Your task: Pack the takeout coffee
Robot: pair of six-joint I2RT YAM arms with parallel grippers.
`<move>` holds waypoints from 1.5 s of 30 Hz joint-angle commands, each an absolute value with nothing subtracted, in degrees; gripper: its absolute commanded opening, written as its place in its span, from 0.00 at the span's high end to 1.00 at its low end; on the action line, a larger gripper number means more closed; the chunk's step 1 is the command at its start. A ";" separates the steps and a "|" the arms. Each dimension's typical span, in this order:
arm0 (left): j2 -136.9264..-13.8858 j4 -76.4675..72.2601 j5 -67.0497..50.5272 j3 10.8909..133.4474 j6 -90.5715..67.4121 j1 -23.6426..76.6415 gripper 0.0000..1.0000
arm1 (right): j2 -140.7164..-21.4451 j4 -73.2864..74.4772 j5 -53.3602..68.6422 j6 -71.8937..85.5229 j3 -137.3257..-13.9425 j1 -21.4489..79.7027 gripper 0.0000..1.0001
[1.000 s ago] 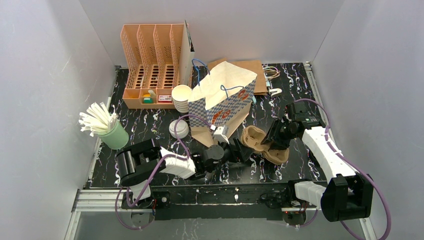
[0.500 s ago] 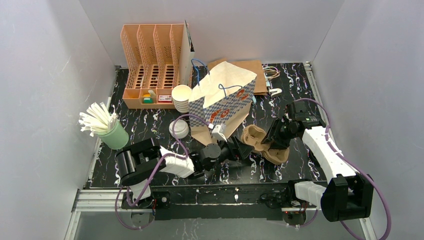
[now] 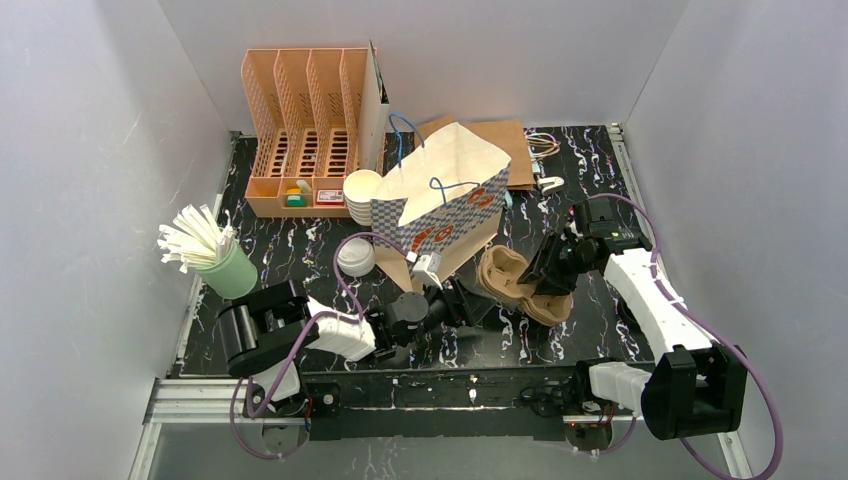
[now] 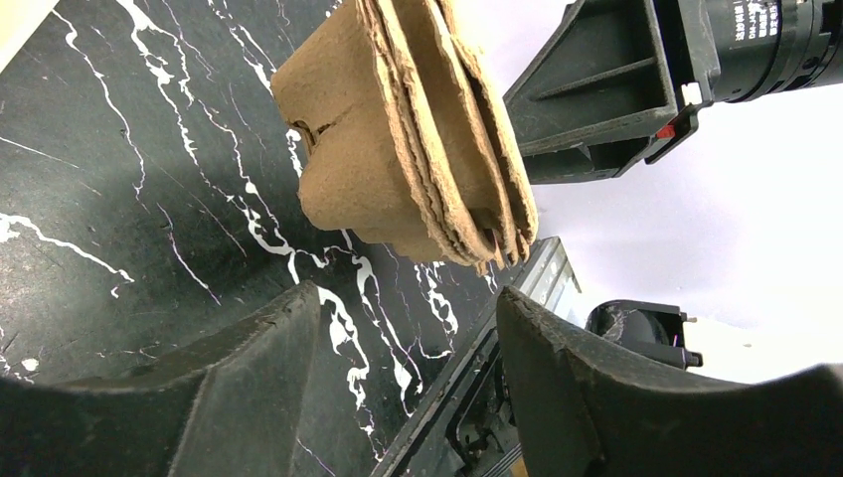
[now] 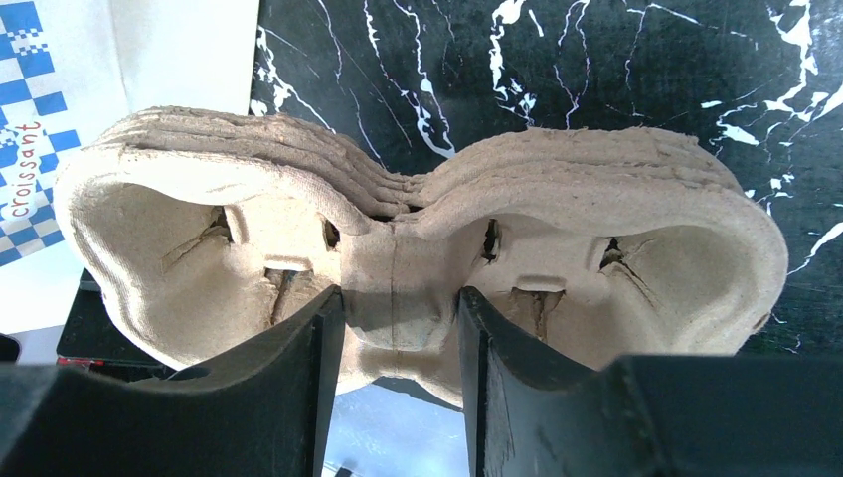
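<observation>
Right tool (image 5: 398, 298) clamps pulp trays (image 5: 616, 248) | left tool (image 4: 408, 298) agape, empty

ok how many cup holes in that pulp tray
2: one well toward the checkered bag, the other beyond the right gripper; nested trays beneath hide theirs.

White walls (image 3: 500, 60), black marbled tabletop (image 3: 290, 245)
</observation>
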State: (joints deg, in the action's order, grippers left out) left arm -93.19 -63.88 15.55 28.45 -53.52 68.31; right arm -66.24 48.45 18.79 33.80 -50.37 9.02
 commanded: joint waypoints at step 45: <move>-97.79 -66.12 17.48 34.16 -55.09 66.91 0.72 | -62.20 51.59 23.12 34.72 -52.70 9.07 0.50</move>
State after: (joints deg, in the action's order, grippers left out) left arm -96.27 -66.19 14.15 33.65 -54.11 68.03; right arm -64.10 49.19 20.67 34.57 -50.37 8.73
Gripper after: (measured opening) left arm 0.334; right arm 0.499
